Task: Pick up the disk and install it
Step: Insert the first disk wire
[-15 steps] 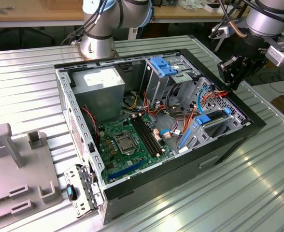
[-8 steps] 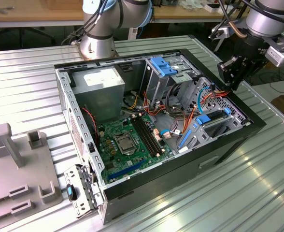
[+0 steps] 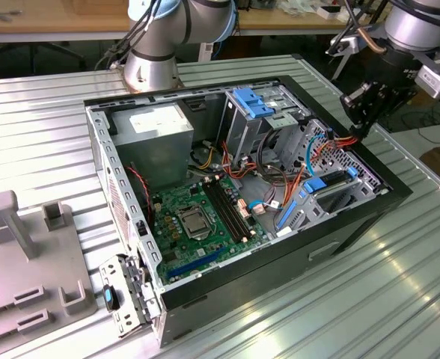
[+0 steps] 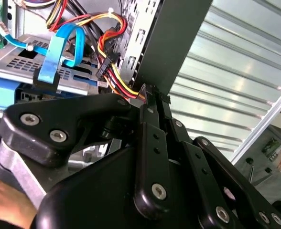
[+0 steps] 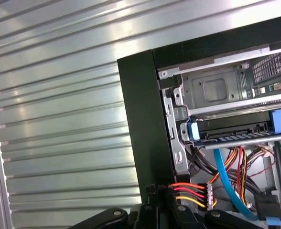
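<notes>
Exterior view: pincer (image 3: 357, 129) hangs over the case (image 3: 280, 263) corner at the view's right; disk (image 3: 316, 185) sits in the bay below, toward the view's left.
Second wrist view: pincer (image 4: 152, 94) narrow, pinching the power cable (image 4: 113, 78).
First wrist view: disk (image 5: 231, 132) lies lengthwise across the bay, near the cable.

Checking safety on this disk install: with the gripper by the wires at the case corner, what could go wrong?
The gripper is at the red, orange and yellow wires; a move could snag them and tug their connector. The black case wall is beside it, so a sideways move might hit. A hand near the gripper's body risks a pinch.
</notes>
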